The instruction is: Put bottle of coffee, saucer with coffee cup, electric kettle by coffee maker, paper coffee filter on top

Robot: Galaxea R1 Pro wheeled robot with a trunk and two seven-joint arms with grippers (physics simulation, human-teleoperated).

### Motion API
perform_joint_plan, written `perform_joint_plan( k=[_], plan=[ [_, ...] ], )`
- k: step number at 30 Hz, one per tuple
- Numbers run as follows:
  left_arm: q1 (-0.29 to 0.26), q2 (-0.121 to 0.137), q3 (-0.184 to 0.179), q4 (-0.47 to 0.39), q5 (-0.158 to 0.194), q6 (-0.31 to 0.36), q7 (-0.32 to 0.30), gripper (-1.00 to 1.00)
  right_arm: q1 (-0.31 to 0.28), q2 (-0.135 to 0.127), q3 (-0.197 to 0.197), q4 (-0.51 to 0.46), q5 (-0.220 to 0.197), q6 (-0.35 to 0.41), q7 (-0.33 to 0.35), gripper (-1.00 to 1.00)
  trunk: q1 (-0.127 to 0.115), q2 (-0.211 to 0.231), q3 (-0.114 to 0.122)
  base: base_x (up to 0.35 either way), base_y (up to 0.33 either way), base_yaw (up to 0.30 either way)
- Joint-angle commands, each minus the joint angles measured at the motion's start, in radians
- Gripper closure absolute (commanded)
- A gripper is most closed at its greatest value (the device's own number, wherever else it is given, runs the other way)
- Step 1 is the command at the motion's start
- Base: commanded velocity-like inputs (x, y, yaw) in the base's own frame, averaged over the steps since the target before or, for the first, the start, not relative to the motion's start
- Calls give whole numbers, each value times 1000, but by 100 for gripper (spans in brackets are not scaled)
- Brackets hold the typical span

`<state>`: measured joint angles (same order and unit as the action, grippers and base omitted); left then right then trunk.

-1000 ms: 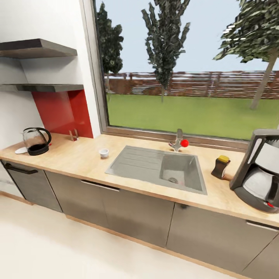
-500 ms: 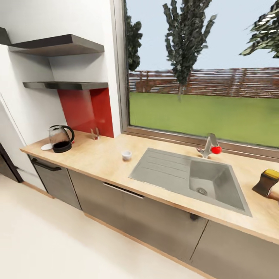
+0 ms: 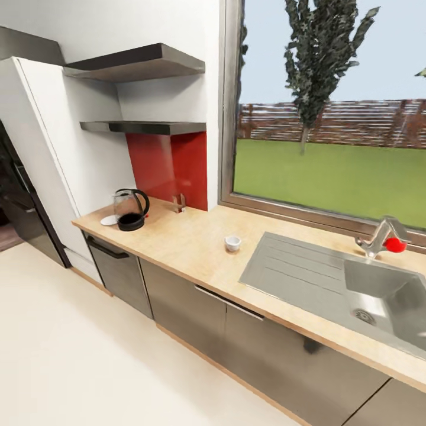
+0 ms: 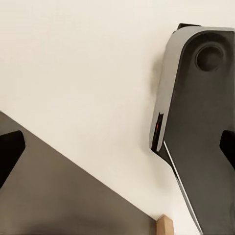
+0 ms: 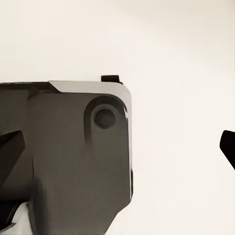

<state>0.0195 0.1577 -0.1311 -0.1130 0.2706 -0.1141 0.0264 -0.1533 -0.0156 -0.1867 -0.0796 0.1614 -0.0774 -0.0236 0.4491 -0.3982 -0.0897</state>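
Head view: the kitchen countertop [image 3: 195, 248], a long tan wood-look counter over dark grey cabinet fronts, runs away toward the far left corner. At that end stands the electric kettle [image 3: 130, 210], a rounded clear-glass jug with dark contents, black base and lid, its loop handle turned toward the window. The saucer [image 3: 108, 220], a flat white disc, lies touching or just beside the kettle's base on its far-left side. The coffee cup [image 3: 233, 243], small, white and rounded, sits upright near the middle of the counter, just beside the draining board of the steel sink [image 3: 331, 281]. Above the kettle, two dark slab shelves are fixed to the white wall; the lower kitchen shelf [image 3: 145, 126] sits over a glossy red backsplash [image 3: 171, 168]. Neither arm is in this picture, so these things cannot be placed relative to the jaws with any precision. They lie ahead and to the left, and I judge the left arm would be the nearer one to the kettle and saucer.

Left wrist view: a smooth dark grey robot shell with a round recess [image 4: 196, 122] hangs over pale floor and a grey cabinet front. Two dark fingertip corners sit at opposite edges, so the left jaws look spread wide, holding nothing.

Right wrist view: a similar rounded grey housing [image 5: 68, 152] over plain cream floor; dark tips at both edges again suggest wide-open, empty right jaws.
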Motion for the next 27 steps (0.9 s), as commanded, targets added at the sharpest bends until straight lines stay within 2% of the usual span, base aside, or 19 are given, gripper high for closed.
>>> perform_joint_plan(
  k=[1,27],
  plan=[
    [0,0,-9,-2,9,-1,3,-100,-1,0,-8,1,10,-4,-2,-100,1,-2,-3,179,297,235],
    [0,2,-10,-2,9,1,3,-100,-1,0,-8,3,10,-4,-2,-100,1,-2,-27,178,298,235]
  ],
)
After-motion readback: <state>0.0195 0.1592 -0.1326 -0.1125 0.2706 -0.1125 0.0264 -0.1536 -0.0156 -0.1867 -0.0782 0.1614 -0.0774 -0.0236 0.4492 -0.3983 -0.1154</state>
